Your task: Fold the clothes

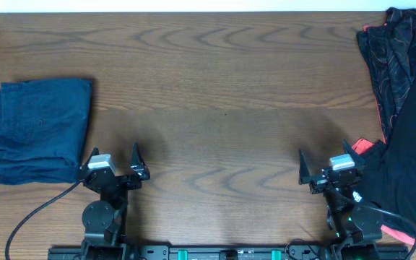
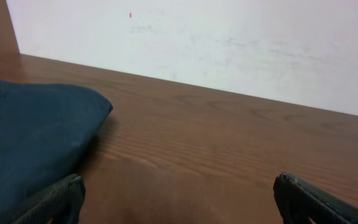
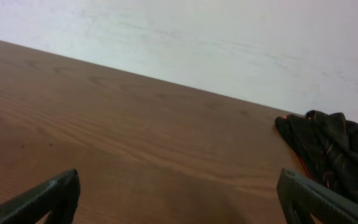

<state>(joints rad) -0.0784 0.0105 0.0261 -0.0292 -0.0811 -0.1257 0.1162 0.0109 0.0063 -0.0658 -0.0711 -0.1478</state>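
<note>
Left end effector (image 1: 114, 153) and right end effector (image 1: 324, 152) are spread, empty; folded blue cloth (image 2: 30, 143) is caught by left wrist, black-coral garment heap (image 3: 328, 152) by right.

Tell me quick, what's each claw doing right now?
Left claw: open, holding nothing.
Right claw: open, holding nothing.

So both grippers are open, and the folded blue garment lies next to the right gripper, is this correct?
Not fully. The folded blue garment lies next to the left gripper, not the right gripper. The overhead view shows this. The rest is correct: both grippers are open.
</note>
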